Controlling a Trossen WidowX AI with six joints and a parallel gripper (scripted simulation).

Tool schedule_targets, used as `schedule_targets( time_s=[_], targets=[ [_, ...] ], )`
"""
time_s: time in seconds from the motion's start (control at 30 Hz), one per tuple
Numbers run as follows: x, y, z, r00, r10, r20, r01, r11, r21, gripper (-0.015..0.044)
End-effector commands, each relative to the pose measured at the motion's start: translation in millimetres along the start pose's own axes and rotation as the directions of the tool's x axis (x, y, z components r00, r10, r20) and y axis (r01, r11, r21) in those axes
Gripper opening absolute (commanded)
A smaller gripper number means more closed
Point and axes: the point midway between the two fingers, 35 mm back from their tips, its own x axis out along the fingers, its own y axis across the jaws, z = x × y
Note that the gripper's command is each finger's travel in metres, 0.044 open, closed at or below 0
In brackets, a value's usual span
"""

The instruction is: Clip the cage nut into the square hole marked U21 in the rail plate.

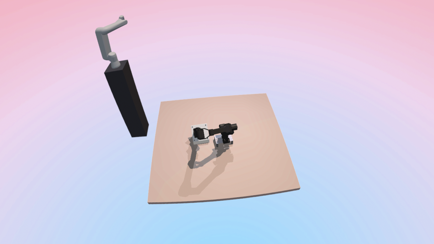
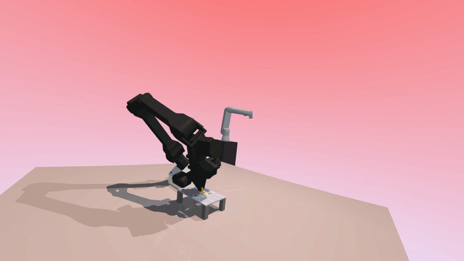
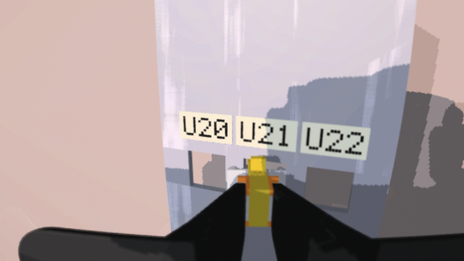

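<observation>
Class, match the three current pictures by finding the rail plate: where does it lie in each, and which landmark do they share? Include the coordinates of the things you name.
Top: just below and right of centre, the rail plate [image 1: 230,137] [image 2: 214,198] [image 3: 217,83] partly under the arm.
Exterior: low, slightly left of centre, beneath the gripper [image 2: 201,190] [image 3: 257,193].
Wrist: centre to right, running top to bottom.
Shared landmark: the black arm's gripper end over the plate.
</observation>
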Motion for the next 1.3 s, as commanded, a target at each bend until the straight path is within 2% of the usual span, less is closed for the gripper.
schedule_targets(
  time_s=[0.0,1.27],
  targets=[
    [-0.5,-0.3,1.1,1.000,0.013,0.004,-0.013,1.000,-0.001,0.0024],
    [0.0,-3.9,0.7,0.997,0.079,0.004,-0.079,0.997,-0.002,0.0024]
  ],
)
